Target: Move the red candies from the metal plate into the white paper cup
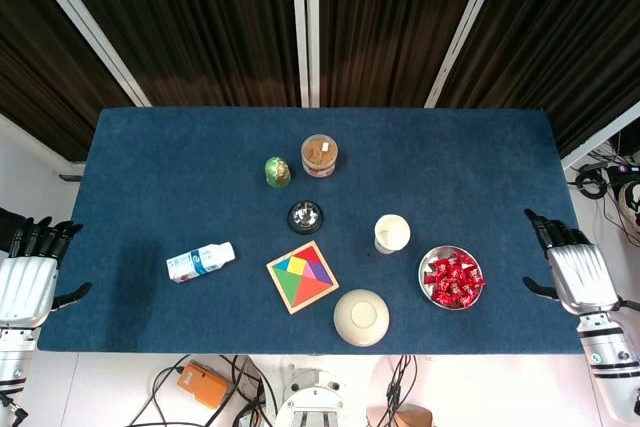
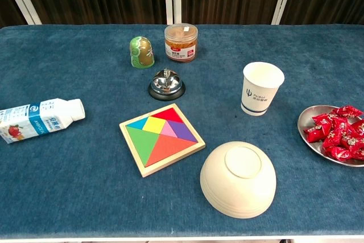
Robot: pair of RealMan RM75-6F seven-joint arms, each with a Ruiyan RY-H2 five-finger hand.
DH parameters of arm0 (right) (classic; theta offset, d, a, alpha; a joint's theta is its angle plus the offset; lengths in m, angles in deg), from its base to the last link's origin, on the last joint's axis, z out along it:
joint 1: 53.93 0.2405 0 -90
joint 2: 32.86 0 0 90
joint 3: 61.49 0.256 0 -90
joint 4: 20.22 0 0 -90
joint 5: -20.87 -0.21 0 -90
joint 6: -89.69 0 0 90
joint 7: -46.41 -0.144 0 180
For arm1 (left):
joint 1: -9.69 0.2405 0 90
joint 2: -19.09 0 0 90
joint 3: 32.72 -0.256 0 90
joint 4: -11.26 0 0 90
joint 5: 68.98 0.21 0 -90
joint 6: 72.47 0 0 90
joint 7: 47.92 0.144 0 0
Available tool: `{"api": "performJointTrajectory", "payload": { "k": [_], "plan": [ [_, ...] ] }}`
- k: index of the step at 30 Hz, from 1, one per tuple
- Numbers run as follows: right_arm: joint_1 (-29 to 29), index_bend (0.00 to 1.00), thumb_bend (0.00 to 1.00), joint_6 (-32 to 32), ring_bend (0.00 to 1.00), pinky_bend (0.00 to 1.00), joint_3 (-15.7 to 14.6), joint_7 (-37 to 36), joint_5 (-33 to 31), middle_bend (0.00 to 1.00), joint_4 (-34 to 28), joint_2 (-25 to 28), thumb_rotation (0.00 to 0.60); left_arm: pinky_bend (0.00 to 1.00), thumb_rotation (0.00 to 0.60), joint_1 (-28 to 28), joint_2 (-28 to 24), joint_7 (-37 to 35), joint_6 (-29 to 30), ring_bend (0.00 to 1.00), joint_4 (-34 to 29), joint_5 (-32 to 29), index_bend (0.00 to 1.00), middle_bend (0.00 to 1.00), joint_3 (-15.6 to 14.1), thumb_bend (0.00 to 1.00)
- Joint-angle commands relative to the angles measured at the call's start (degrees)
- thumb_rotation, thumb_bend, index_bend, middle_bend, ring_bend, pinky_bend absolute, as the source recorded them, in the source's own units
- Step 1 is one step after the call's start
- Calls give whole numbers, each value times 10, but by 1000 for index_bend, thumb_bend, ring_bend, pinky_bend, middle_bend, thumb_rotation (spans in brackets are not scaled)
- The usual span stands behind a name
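Right hand (image 1: 580, 277): empty, fingers spread, at table edge.
Red candies (image 1: 452, 278): piled on metal plate (image 1: 427, 290), just inward of it.
Handling: judged light, crinkly, slippery; pinched singly at wrapper.
White paper cup (image 2: 261, 88): beyond plate, easily tipped.

Red candies (image 2: 338, 133), white paper cup (image 2: 260, 89), multicoloured tangram (image 2: 161, 137), blue tablecloth (image 2: 68, 180).

A: What's cut off?
B: In the chest view, the metal plate (image 2: 305, 121) and its red candies (image 2: 339, 134) run past the right edge, and neither hand shows.
A: And overhead?
B: The left hand (image 1: 26, 282) is clipped at the left edge.
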Motion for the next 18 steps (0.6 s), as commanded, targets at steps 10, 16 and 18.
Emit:
{"api": "performJointTrajectory", "payload": {
  "k": [10, 16, 18],
  "plan": [
    [98, 409, 361, 160, 979, 1000, -9, 20, -20, 856, 102, -61, 600, 0, 600, 7, 5, 0, 2, 69, 1, -8, 171, 159, -2, 0],
    [119, 442, 413, 189, 995, 1000, -14, 5, -24, 869, 137, -85, 600, 0, 600, 7, 5, 1, 0, 65, 2, -11, 171, 159, -2, 0],
    [124, 442, 416, 192, 996, 1000, -15, -1, -20, 870, 147, -93, 600, 0, 600, 8, 5, 1, 0, 64, 2, -11, 171, 159, -1, 0]
  ]
}}
